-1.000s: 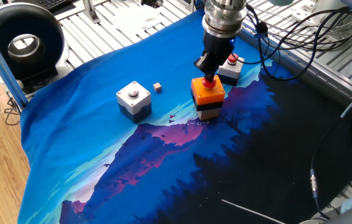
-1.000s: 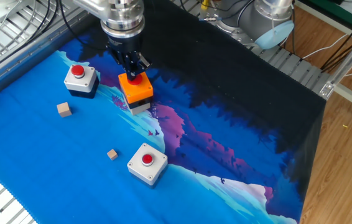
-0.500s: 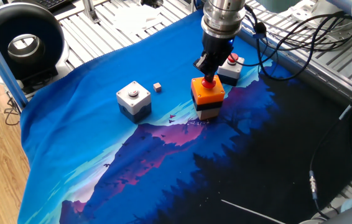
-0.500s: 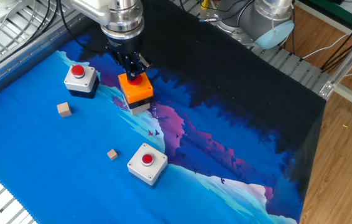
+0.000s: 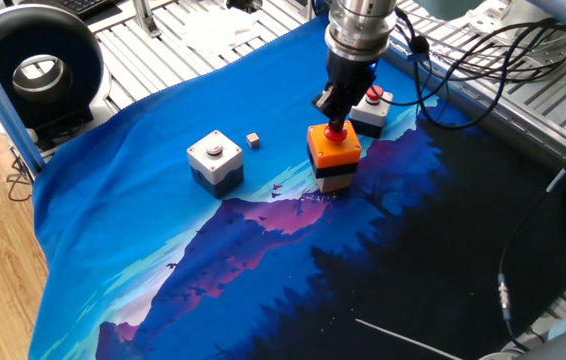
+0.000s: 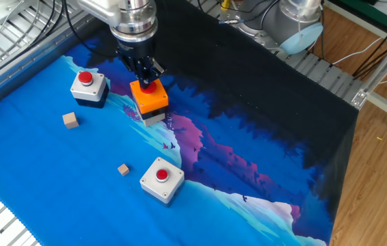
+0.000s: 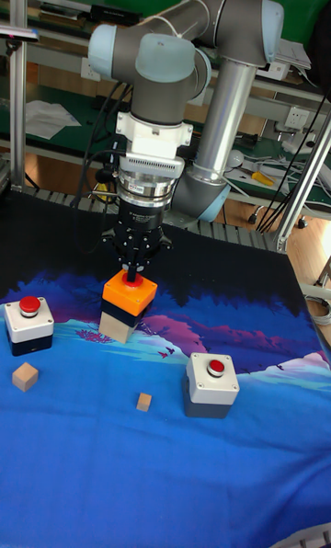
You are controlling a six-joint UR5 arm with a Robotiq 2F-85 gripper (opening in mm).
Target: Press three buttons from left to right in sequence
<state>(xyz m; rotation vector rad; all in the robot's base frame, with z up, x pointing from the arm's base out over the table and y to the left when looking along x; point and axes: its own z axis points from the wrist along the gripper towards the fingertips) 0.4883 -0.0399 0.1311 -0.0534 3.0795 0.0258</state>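
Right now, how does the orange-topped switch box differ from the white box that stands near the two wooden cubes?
The orange-topped switch box stands higher, with an orange cap over a dark base; the white box is lower and about as wide, with a white top. The gripper is down on the orange box's button, while the white box's red button stands free. The orange box looks slightly tilted; the white box sits flat. The white box rests on the blue cloth, the orange one on a wooden block; both carry a red button.

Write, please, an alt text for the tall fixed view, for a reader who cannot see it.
A grey robot arm reaches down with its gripper onto the red mushroom button of an orange-topped switch box on a wooden block on a blue patterned cloth. A small white box with a red button stands left, a white-grey box right, and two wooden cubes in front.
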